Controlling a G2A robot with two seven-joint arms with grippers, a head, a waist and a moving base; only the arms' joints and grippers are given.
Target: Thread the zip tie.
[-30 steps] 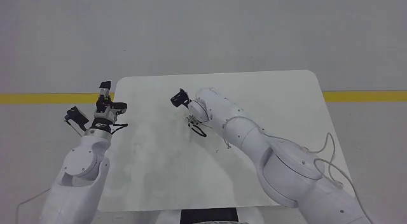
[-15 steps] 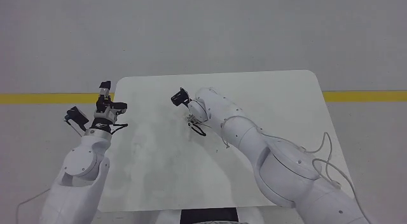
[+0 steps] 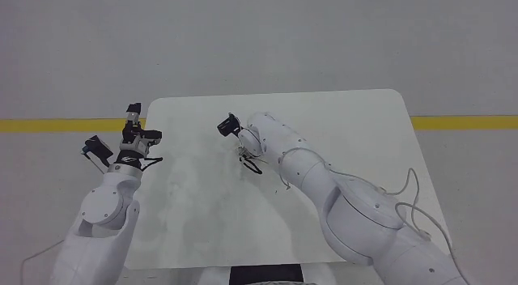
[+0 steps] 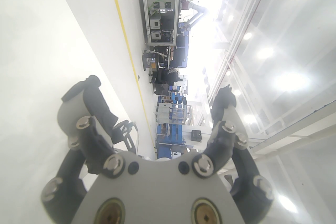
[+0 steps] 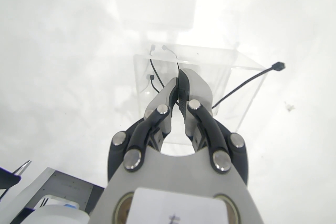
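1. My right claw [image 5: 179, 78] has its fingers pressed together. A thin black zip tie [image 5: 178, 64] comes out from between the tips, so I read it as pinched there.
2. The claw tips sit over the open top of a clear box [image 5: 252, 96], pointing down into it. The pinched zip tie runs from the tips deeper into the box and ends in its small head near the box's far wall.
3. More black zip ties [image 5: 151, 77] lie inside the clear box just beside the claw tips, on the side of the thinner finger.
4. Another zip tie [image 5: 277, 66] leans out over the box's rim on the opposite side, with its square head hanging outside the box.
5. A small greyish scrap [image 5: 288, 107] lies on the tabletop near the box, outside that same wall.
6. From above, the right claw [image 3: 245, 158] and the box sit on the white table [image 3: 356, 123], with the dark ties showing just beside the claw.
7. My left claw [image 4: 158, 86] is spread wide and holds nothing. From above, this claw [image 3: 142, 122] hangs at the table's edge, well apart from the clear box.
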